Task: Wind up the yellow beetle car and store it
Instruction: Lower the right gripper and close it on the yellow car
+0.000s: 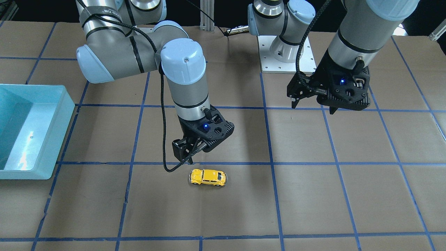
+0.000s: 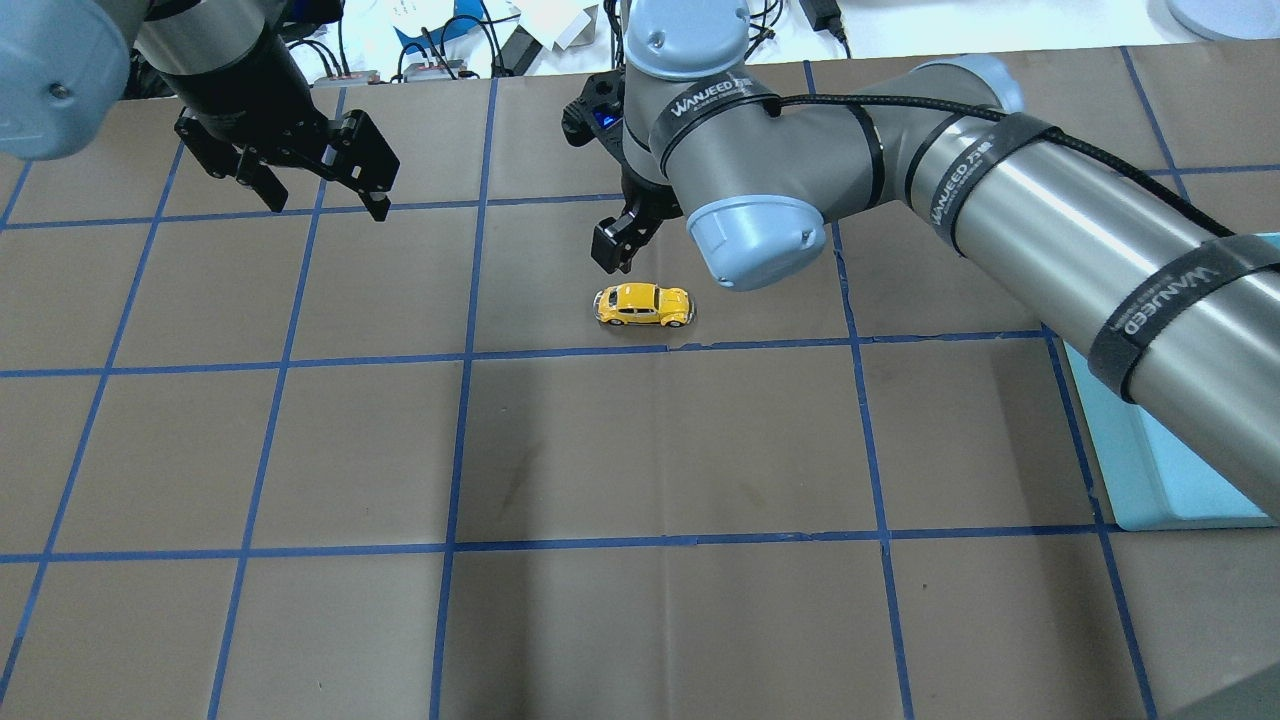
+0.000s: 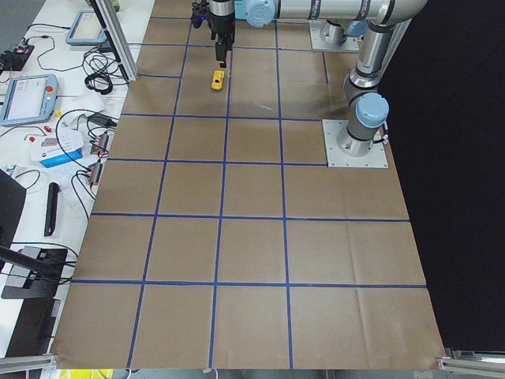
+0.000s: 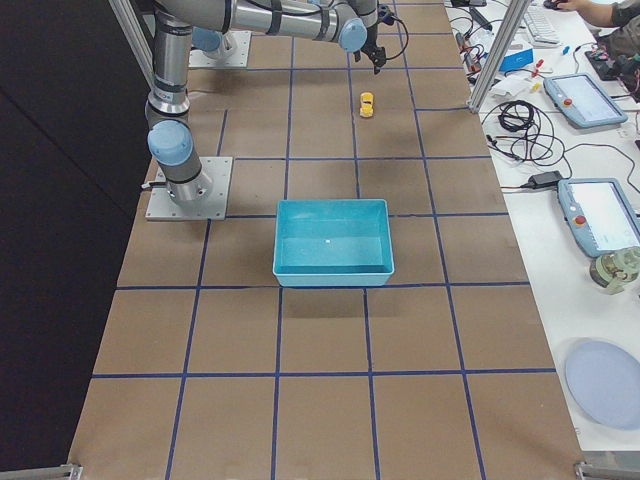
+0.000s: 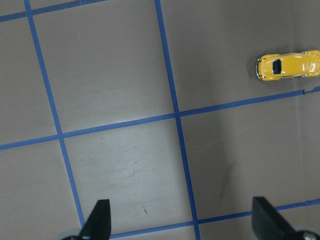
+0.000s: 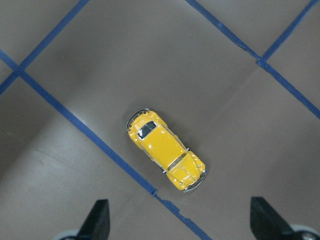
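Nearest the front-facing camera we record the yellow beetle car (image 1: 208, 177), upright on its wheels on the counter (image 1: 313, 195), a brown surface gridded with blue tape. The car sits inside one square, just beside a tape line. Next, just behind and above it, we list the right gripper (image 6: 183, 221), released, its fingers spread wide and pointing down; in the wrist view the car lies apart from both fingers. Farther back, toward the robot's left, we note the left gripper (image 5: 182, 222), likewise spread open, hovering above the counter. At the robot's right stands a teal bin (image 1: 52, 146), well apart from the car.
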You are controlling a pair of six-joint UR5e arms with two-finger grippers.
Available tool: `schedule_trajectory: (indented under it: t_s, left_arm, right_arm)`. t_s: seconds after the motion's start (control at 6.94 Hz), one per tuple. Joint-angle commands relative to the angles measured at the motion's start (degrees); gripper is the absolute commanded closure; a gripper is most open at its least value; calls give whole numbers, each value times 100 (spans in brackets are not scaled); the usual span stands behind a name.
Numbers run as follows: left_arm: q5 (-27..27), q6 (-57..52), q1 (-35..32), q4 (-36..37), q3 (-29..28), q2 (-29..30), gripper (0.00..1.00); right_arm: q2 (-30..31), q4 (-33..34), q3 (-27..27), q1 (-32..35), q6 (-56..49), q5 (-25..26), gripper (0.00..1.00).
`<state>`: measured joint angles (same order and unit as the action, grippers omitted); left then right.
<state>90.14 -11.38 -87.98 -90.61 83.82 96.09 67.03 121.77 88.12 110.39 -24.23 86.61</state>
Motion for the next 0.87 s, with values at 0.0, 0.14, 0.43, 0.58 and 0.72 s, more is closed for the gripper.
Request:
schedule_trajectory:
  t_s: [0.0, 0.14, 0.43, 0.58, 0.72]
  left_arm:
    - [-5, -4, 0, 0, 3, -3, 0]
    - [4, -13, 0, 0, 3, -3, 0]
    - [-5, -13, 0, 0, 3, -3, 0]
    - [-5, -22, 0, 0, 3, -3, 0]
    - [4, -31, 0, 0, 3, -3, 0]
  right_arm:
    - [-189, 728, 579, 17, -555, -467, 0]
    - [-416, 1308, 783, 17, -861, -609, 0]
    - [-602, 1411, 707, 9, -1319, -645, 0]
    - [-699, 1480, 698, 0, -1539, -837, 0]
    - [-839, 1655, 706, -9, -1776, -865, 0]
